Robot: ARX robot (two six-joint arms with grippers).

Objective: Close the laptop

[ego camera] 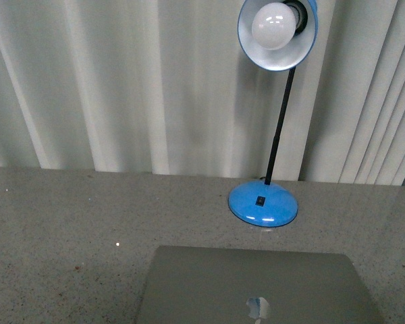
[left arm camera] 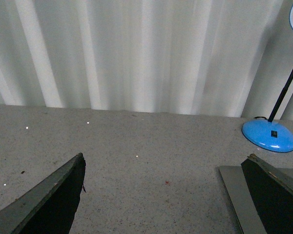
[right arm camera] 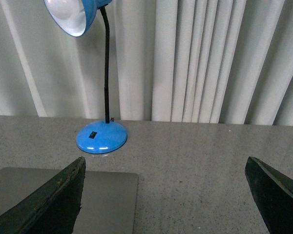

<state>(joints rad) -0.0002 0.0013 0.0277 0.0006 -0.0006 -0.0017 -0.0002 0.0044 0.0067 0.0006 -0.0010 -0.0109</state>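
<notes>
The laptop (ego camera: 256, 287) lies flat on the grey table at the front centre, its plain grey lid up with the small shiny logo showing; no screen or keys are visible. Its edge shows in the left wrist view (left arm camera: 237, 200) and its corner in the right wrist view (right arm camera: 107, 195). Neither gripper shows in the front view. My left gripper (left arm camera: 163, 195) is open over bare table to the laptop's left. My right gripper (right arm camera: 163, 195) is open over bare table to the laptop's right. Both are empty.
A blue desk lamp stands just behind the laptop, its base (ego camera: 263, 204) on the speckled grey table (ego camera: 67, 229) and its shade with a white bulb (ego camera: 278, 30) high above. White pleated curtains (ego camera: 121, 88) close off the back.
</notes>
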